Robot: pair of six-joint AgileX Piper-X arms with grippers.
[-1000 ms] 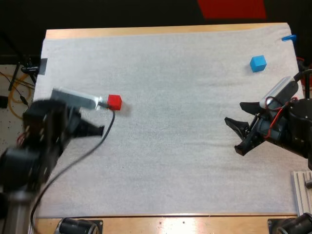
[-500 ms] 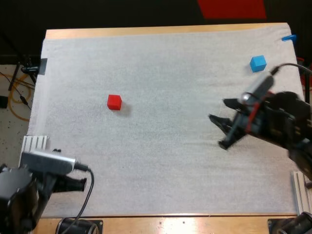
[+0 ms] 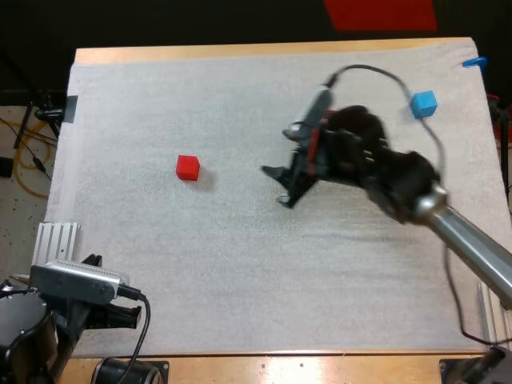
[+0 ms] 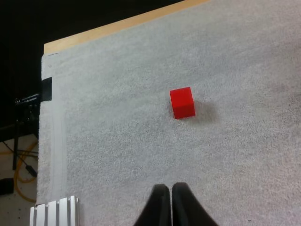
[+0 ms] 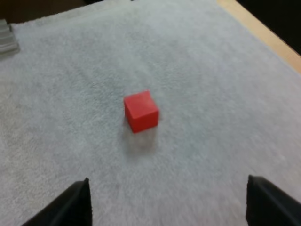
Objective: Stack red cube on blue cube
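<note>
Mid-mat, right claw (image 3: 274, 186) spread, arm stretched toward red cube (image 3: 187, 167), left claw (image 4: 171, 201) pressed together

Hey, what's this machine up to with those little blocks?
Two robot arms are to stack a red cube on a blue cube; neither is held yet. The right gripper hangs open over the white mat, facing the red cube but apart from it. The left gripper is shut, at the mat's near left corner.

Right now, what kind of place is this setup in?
Probably a robotics lab test bench: a wooden table covered by a white mat, with the left gripper shut and the right gripper open, and a red cube and a blue cube as practice props.
</note>
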